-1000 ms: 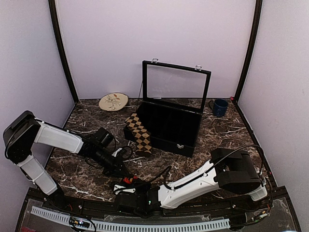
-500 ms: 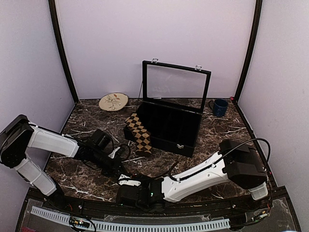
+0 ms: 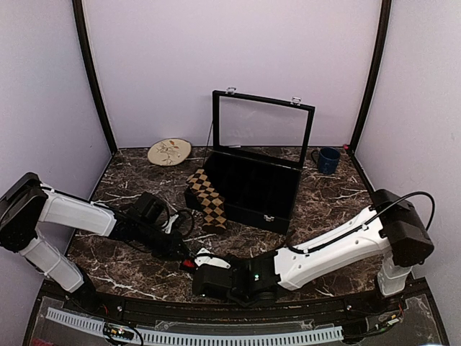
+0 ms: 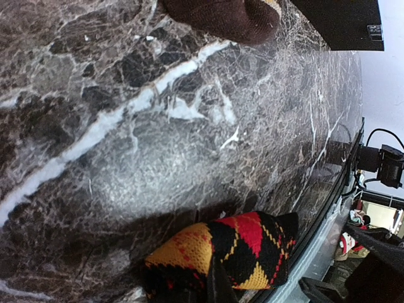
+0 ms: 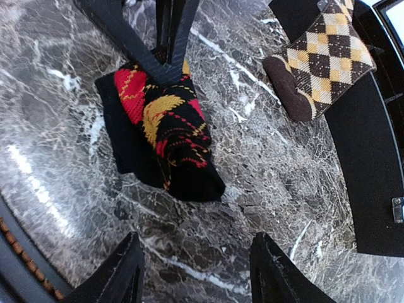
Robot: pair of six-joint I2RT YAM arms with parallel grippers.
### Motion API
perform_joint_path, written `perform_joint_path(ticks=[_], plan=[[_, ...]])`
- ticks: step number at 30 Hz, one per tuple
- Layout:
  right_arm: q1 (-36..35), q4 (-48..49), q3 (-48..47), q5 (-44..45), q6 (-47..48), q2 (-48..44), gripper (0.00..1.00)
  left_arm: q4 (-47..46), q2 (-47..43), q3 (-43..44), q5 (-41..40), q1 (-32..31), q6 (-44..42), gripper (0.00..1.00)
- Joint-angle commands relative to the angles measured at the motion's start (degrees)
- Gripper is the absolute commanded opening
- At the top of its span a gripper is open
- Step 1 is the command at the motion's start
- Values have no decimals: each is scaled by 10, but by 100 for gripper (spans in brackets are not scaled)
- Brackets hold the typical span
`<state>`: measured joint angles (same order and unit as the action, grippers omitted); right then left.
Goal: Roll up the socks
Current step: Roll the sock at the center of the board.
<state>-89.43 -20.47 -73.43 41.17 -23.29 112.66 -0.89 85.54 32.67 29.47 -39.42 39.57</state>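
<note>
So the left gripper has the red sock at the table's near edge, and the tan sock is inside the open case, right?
Not quite. The top view shows the tan sock outside the case, against its left end. The left gripper does hold the red sock at the near edge.
</note>
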Motion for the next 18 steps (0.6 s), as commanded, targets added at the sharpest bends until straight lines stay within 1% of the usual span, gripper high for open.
perform_joint_path(ticks=[1,6,8,12,18], plan=[[21,38,42,-57,-77,-70,56,-3,-15,-14,-43,-5,-19,0],[71,113,101,-146,-132,-130,57,-12,-18,-20,-53,-12,-34,0],[97,139,114,-202,-151,-138,57,-25,-25,-27,-57,-16,-38,0],[139,188,120,-278,-173,-128,58,-49,-31,-34,-64,-23,-54,0],[181,238,109,-380,-199,-78,58,-74,-41,-39,-78,-37,-87,0]])
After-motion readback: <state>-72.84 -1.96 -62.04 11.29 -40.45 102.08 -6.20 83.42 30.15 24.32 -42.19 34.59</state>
